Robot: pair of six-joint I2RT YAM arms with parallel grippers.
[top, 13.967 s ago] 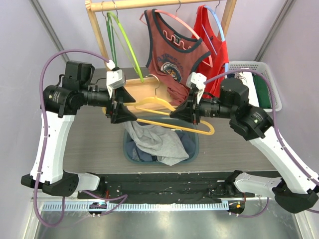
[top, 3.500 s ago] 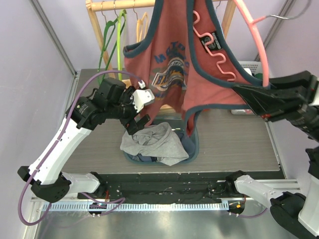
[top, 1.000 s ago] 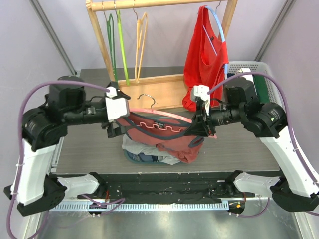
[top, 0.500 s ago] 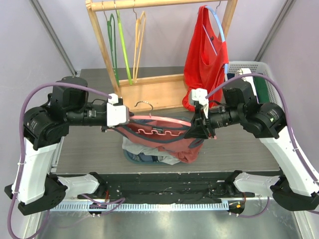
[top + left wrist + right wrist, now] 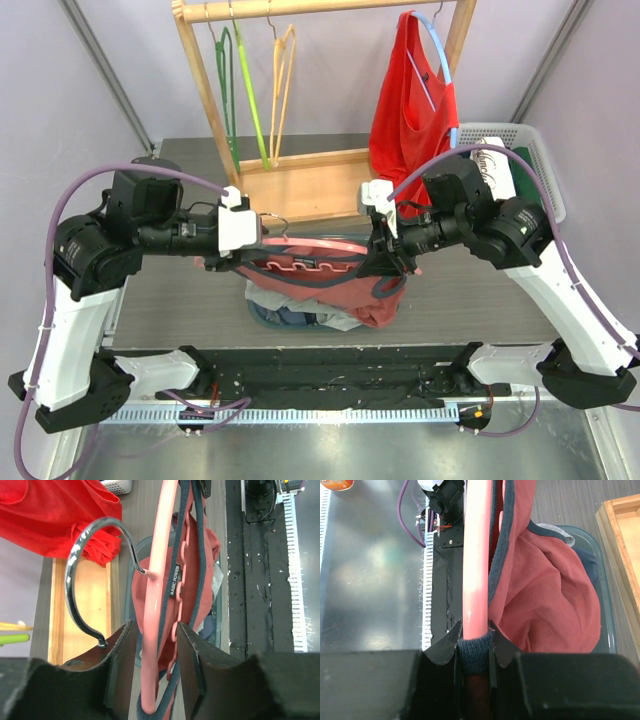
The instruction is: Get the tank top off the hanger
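A pink hanger [image 5: 312, 244] lies level between my two grippers, over the bin. The faded red tank top [image 5: 345, 290] with navy trim hangs from it. My left gripper [image 5: 243, 250] stands open around the hanger's left end [image 5: 159, 565]. Gaps show beside the bar, and the navy strap loops round the tip between the fingers [image 5: 119, 666]. The steel hook [image 5: 79, 560] curves off to the left. My right gripper [image 5: 475, 651] is shut on the hanger's other end [image 5: 478, 555], with the navy strap pinched under it. The tank top [image 5: 542, 597] sags to its right.
A dark bin [image 5: 262, 314] of clothes sits under the hanger. Behind stands a wooden rack [image 5: 200, 80] with green hangers [image 5: 240, 90], a yellow hanger [image 5: 283, 75] and a red top [image 5: 410, 110] on a blue hanger. A white basket [image 5: 530, 150] is at the right.
My left gripper closed in round the hanger's left end. The right gripper moved toward the front and slightly down with the hanger, and the tank top bunched lower.
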